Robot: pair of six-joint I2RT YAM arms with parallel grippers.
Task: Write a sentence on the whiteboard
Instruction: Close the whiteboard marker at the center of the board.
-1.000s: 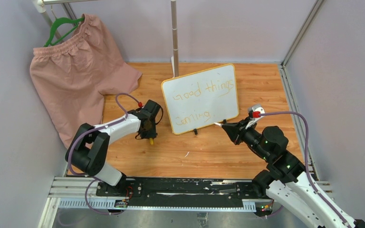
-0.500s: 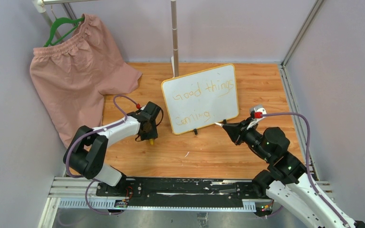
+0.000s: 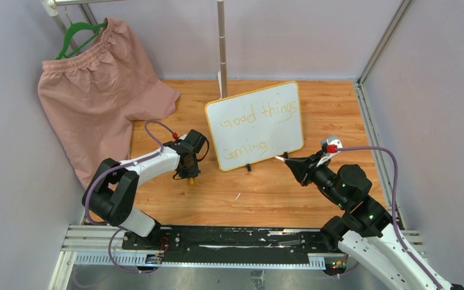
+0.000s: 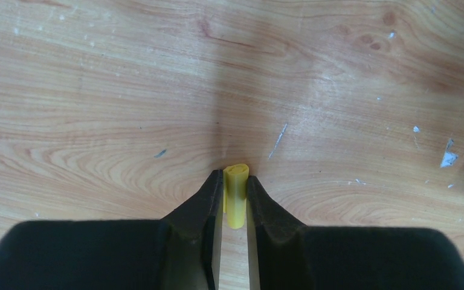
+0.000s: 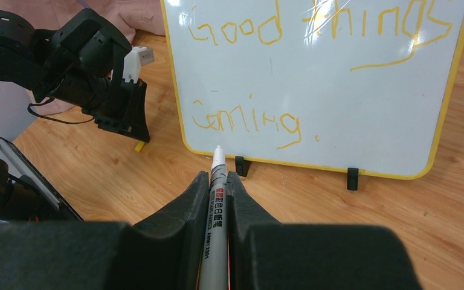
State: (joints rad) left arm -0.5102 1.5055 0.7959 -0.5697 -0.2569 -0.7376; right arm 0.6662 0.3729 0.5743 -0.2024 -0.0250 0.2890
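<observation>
Yellow-framed whiteboard on its long edge, axis left-right, face nearward.

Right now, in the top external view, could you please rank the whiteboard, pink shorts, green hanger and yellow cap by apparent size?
1. pink shorts
2. whiteboard
3. green hanger, partly hidden inside the shorts
4. yellow cap, clearly the smallest

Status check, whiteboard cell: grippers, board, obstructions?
Left gripper shut on yellow cap. Right gripper shut on marker, tip near lower frame of whiteboard. Sentence reads Good things Coming. Nothing between marker and board.
</observation>
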